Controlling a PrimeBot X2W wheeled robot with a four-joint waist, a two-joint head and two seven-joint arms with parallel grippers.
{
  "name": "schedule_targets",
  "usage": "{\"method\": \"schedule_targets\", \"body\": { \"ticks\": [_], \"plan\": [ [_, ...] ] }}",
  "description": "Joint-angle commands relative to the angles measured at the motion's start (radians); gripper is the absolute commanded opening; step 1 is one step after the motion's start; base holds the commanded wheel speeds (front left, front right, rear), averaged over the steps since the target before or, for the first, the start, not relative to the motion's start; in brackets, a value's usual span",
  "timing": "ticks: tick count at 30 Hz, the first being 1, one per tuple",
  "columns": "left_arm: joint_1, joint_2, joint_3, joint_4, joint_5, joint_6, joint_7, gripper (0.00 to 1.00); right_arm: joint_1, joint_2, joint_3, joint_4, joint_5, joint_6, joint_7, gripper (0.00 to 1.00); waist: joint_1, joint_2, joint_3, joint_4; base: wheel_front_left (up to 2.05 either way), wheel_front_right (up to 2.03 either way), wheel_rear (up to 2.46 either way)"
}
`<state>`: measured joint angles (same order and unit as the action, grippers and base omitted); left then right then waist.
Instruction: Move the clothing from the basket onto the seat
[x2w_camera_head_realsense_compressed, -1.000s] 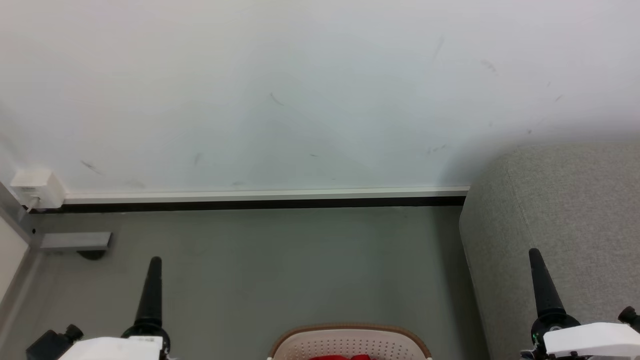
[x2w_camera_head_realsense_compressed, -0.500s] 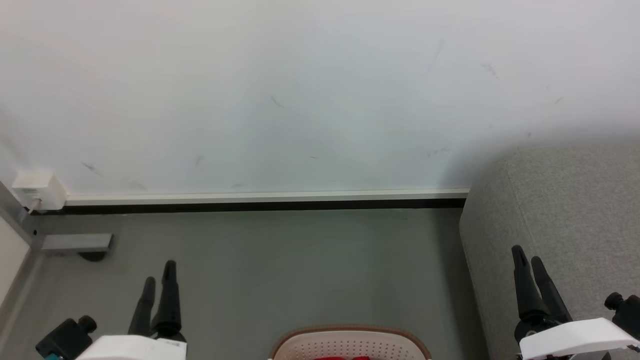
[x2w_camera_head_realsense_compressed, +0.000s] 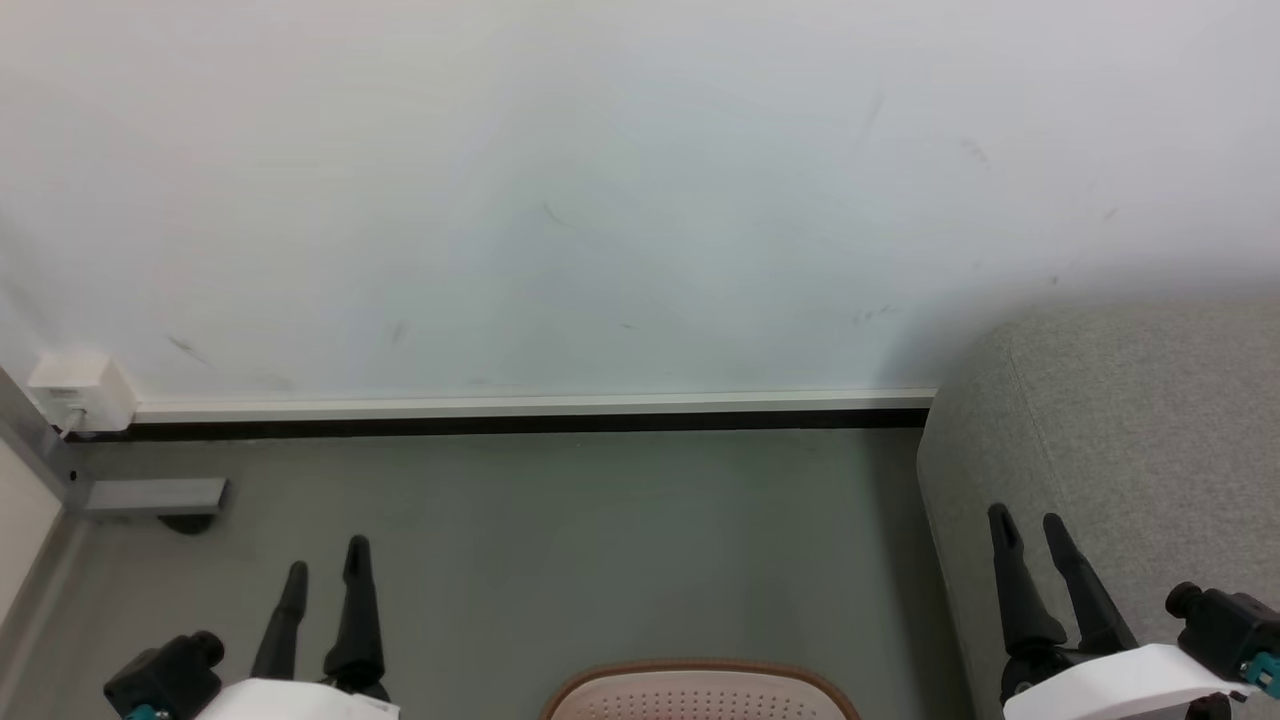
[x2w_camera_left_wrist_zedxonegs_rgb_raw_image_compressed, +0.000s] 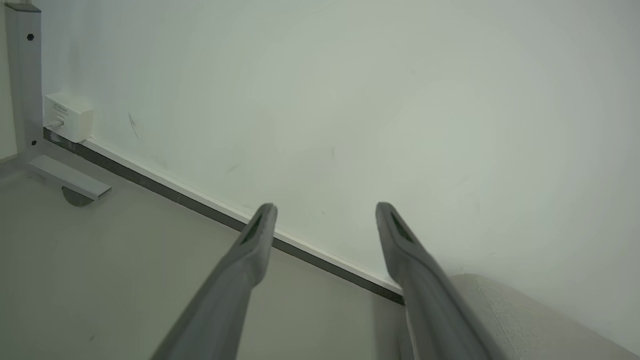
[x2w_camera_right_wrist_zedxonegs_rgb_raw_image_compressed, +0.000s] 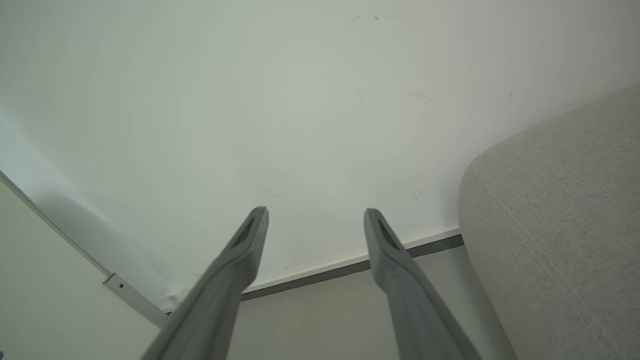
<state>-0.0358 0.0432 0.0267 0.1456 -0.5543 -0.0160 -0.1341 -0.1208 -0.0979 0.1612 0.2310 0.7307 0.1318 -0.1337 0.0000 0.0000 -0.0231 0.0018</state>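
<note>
Though basket (x2w_camera_head_realsense_compressed: 700, 697) is cut off at btm, both jaws gape, empty.

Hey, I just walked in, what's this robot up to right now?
The robot faces a white wall with a cream laundry basket on the floor just in front of it and a grey sofa to its right. The left gripper and right gripper are held up on either side of the basket, jaws apart and empty. Neither touches the basket or the sofa, so nothing is being handled at this moment.
</note>
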Motion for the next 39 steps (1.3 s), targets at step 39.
{"method": "schedule_targets", "body": {
  "ticks": [39],
  "plan": [
    [0.017, 0.022, -0.035, 0.026, 0.38, 0.045, -0.096, 1.0, -0.046, -0.005, 0.047, 0.079, -0.364, -0.002, -0.096, 1.0, 0.0, 0.0, -0.015, -0.011, 0.0, 0.0, 0.0]
  ]
}}
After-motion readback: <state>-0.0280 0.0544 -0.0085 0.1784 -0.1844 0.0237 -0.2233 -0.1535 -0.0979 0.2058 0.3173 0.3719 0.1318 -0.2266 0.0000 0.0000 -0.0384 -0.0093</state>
